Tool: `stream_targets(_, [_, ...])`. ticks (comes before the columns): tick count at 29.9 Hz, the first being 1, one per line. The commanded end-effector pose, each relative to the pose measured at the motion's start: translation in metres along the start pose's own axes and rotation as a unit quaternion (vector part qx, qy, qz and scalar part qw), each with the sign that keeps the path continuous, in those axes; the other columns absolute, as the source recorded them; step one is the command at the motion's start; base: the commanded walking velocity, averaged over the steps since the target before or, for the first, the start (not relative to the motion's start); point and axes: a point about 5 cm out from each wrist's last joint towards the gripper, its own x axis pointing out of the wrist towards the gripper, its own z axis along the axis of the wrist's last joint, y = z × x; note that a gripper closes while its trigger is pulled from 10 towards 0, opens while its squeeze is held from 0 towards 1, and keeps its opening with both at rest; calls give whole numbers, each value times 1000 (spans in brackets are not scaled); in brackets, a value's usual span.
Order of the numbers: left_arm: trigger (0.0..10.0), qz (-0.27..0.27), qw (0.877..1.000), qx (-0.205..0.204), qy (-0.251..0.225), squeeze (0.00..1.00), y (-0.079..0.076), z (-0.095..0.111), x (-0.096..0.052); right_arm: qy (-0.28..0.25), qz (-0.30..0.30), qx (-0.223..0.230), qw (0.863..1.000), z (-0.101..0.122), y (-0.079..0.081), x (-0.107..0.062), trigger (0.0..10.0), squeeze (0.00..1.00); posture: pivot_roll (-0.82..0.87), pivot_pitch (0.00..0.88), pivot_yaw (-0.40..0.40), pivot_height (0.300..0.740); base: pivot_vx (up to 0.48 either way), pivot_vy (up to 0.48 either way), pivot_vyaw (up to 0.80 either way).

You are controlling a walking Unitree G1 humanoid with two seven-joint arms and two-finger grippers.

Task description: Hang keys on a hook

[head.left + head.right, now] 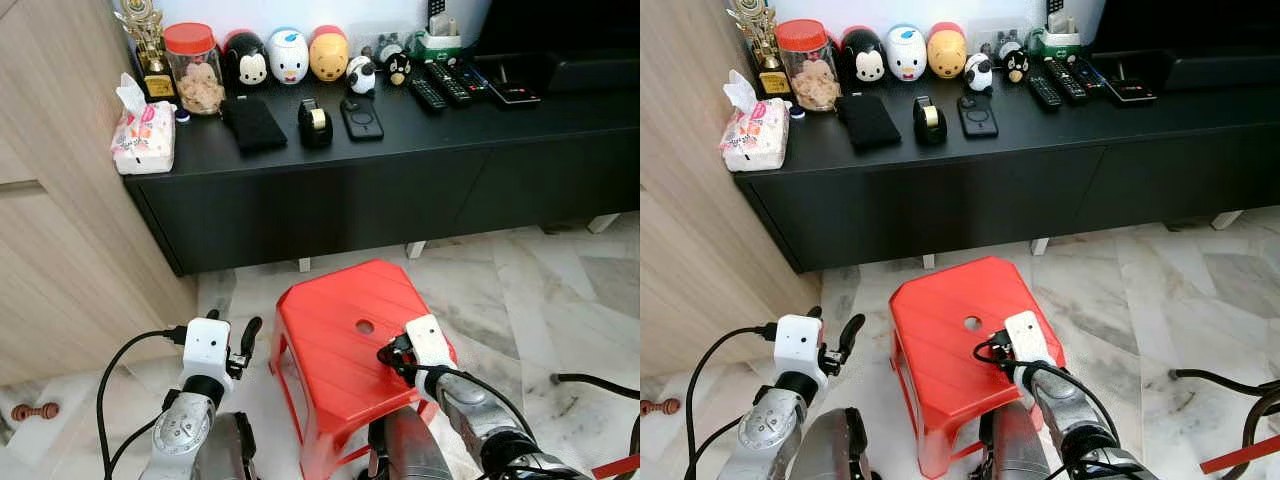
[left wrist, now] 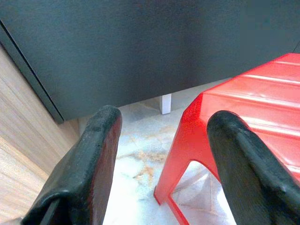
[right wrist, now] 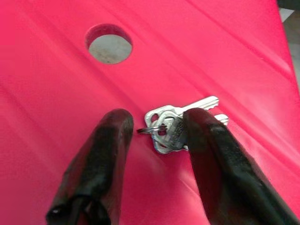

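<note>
A small bunch of silver keys [image 3: 174,127] on a ring lies flat on top of the red plastic stool [image 1: 335,340], near its round hole [image 3: 110,44]. My right gripper [image 3: 157,121] is low over the stool's right side, open. Its two black fingers straddle the keys, and one finger [image 3: 211,145] covers part of them. In the head view this gripper [image 1: 392,356] sits at the stool's right edge. My left gripper [image 1: 232,330] hangs open left of the stool, above the floor, with nothing between its fingers [image 2: 93,154].
A long black cabinet [image 1: 330,200] stands behind the stool. It carries a tissue pack [image 1: 145,135], a jar [image 1: 195,68], figurines, a tape dispenser [image 1: 315,122] and remotes [image 1: 445,85]. A wooden panel [image 1: 50,200] rises on the left. The marble floor [image 1: 540,290] lies to the right.
</note>
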Motion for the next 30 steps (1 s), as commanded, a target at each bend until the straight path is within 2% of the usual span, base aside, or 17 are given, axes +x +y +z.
stream_targets(1, [10000,-5,1000,11,3,0,-1,1,0,8,6,-3,1000,-4,2,0,0,0,-47,138,-50,599,0,0,0])
stream_targets(17, [10000,-6,1000,15,7,0,-2,0,2,3,6,-5,1000,-1,2,1,0,0,-48,132,-49,599,0,0,0])
stream_targets(27, [10000,-6,1000,16,7,0,-3,0,5,-52,-11,4,999,22,-6,2,0,0,-54,124,-48,599,0,0,0])
stream_targets(30, [10000,-8,1000,16,7,0,-4,-1,6,-54,-11,4,998,24,-6,2,0,0,-55,122,-49,599,0,0,0])
